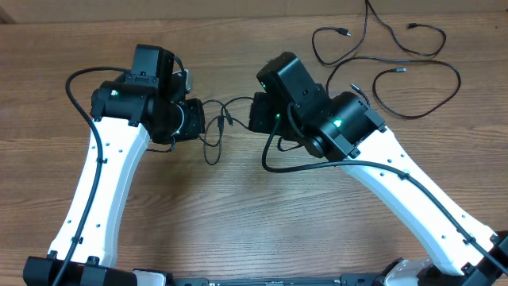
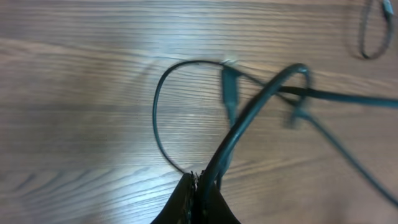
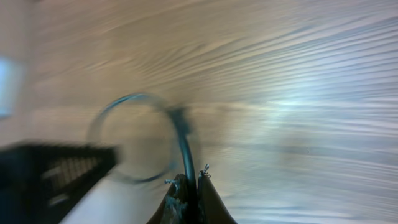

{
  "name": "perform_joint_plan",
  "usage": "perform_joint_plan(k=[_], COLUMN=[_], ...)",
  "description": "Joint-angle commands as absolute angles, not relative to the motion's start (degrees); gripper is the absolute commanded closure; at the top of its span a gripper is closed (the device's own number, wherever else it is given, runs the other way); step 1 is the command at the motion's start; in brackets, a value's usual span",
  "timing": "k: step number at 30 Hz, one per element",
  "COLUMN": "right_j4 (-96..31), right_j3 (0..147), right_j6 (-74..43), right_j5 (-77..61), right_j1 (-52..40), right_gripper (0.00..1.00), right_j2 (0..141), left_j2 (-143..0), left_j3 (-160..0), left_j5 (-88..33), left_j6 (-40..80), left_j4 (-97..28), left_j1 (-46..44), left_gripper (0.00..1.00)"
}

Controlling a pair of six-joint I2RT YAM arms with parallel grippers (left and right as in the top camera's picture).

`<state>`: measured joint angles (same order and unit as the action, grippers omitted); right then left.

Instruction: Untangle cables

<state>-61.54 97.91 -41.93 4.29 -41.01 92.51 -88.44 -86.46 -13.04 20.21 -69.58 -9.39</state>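
Black cables [image 1: 216,129] tangled in air above wood table [image 1: 238,222] overhead; others loose, well right of tangle.
Left wrist: left gripper [image 2: 198,190] pressed together, pinching cable just short of tangle.
Right wrist: right gripper [image 3: 189,186] pinching cable too, tangle blurred beyond.
Judgement: cords light, limp, slippery; hold near plugs [image 2: 229,87], pull gently.

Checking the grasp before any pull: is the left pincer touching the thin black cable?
Touching. The left wrist view shows the left pincer closed on the thin black cable, which rises from between its fingertips.
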Motion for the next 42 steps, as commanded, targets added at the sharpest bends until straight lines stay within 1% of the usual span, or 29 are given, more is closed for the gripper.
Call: perform_joint_plan(k=[1,8,13,17,21,25,26,27,28,29,30,31,32,33,35,40,42], right_j4=[-63.6,-65.1,-66.2,-66.7,-67.2,-67.9,-68.3,-68.4,-68.4,-68.2,-68.2,-68.0,-67.8,-67.5,-67.1,-64.9,-64.3], right_j3=[98.3,98.3,98.3,98.3,98.3,98.3,98.3,98.3,98.3,98.3,98.3,98.3,98.3,98.3,98.3,98.3,98.3], right_j6=[-41.9,-41.9,-42.0,-42.2,-42.2,-42.7,-43.7,-44.3,-44.5,-44.5,-44.5,-44.5,-44.5,-44.4,-44.4,-44.4,-44.4], right_j5=[20.0,29.6,34.4,35.6,35.6,35.0,34.1,32.2,29.2,26.4,24.0,21.6,20.0,18.4,15.7,9.9,9.0], right_j1=[-41.1,-41.1,-41.0,-40.0,-38.2,-33.6,-32.7,-31.9,-31.2,-30.6,-30.2,-29.8,-29.7,-29.6,-29.6,-29.6,-29.6], right_gripper=[0.96,0.96,0.96,0.96,0.96,0.96,0.96,0.96,0.96,0.96,0.96,0.96,0.96,0.96,0.96,0.96,0.96], right_j2=[90.4,90.4,90.4,90.4,90.4,90.4,90.4,90.4,90.4,90.4,90.5,90.5,90.5,90.5,90.5,90.5,90.5], left_j2=[-88.8,-88.8,-88.8,-88.8,-88.8,-88.8,-88.8,-88.8,-88.8,-88.8,-88.8,-88.8,-88.8,-88.8,-88.8,-88.8,-88.8], left_j3=[-87.2,-87.2,-87.2,-87.2,-87.2,-87.2,-87.2,-87.2,-87.2,-87.2,-87.2,-87.2,-87.2,-87.2,-87.2,-87.2,-87.2], left_j5=[-5.7,-4.8,1.2,5.6,6.2,6.6,6.5,6.5,6.5,6.4,6.2,5.8,5.3,4.5,2.6,-6.9,-8.2], left_j6=[26.2,26.2,30.6,34.7,34.8,35.0,35.0,34.9,34.9,34.9,34.9,34.9,34.8,34.6,33.2,24.3,23.9], left_j4=[-70.1,-70.3,-72.5,-74.4,-74.8,-75.4,-75.5,-75.7,-75.7,-75.8,-75.8,-75.8,-75.8,-75.7,-75.5,-73.2,-72.9], left_j1=[-9.2,-9.2,-9.2,-9.2,-9.2,-8.5,-8.3,-8.2,-8.2,-8.3,-8.3,-8.3,-8.3,-8.3,-8.3,-8.3,-8.3], left_gripper=[0.96,0.96,0.96,0.96,0.96,0.96,0.91,0.83,0.79,0.71,0.56,0.36,0.19,0.1,0.05,0.02,0.02])
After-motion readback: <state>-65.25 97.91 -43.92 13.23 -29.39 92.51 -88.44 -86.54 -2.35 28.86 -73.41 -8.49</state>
